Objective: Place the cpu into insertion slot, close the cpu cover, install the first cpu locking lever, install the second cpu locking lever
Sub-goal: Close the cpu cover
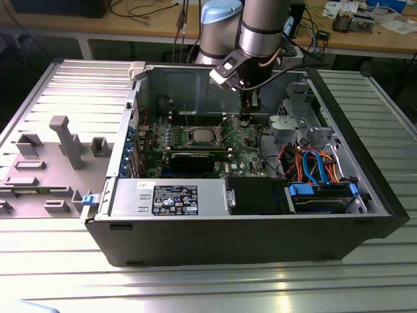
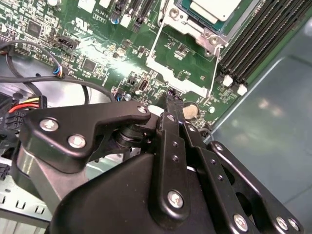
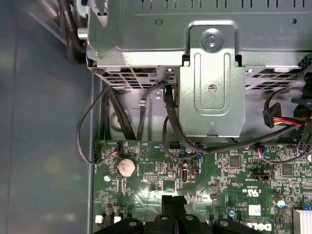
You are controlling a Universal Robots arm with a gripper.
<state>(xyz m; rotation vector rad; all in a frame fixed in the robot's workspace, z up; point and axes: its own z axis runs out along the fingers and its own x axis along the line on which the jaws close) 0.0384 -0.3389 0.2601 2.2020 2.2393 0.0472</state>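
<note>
The cpu (image 1: pixel 200 135) (image 2: pixel 214 7), a flat silvery square, lies in the insertion slot (image 2: pixel 171 14) on the green board inside the open computer case. A thin silver frame with a square window, the cpu cover (image 2: pixel 178 78), is swung off the slot toward my gripper, and green board shows through its window. My gripper (image 1: pixel 245 119) (image 2: pixel 170 97) (image 3: pixel 173 200) hangs just above the board on the exterior view's right of the slot, its tip close to the cover's free edge. The black fingers are shut together with nothing between them.
Black memory slots (image 2: pixel 258 39) run beside the socket. A long dark graphics card (image 1: pixel 195 158) lies in front of it. A metal drive cage (image 3: pixel 212 83) with black cables and a coin battery (image 3: pixel 126 166) stand near the gripper. The power supply (image 1: pixel 172 197) fills the case's front.
</note>
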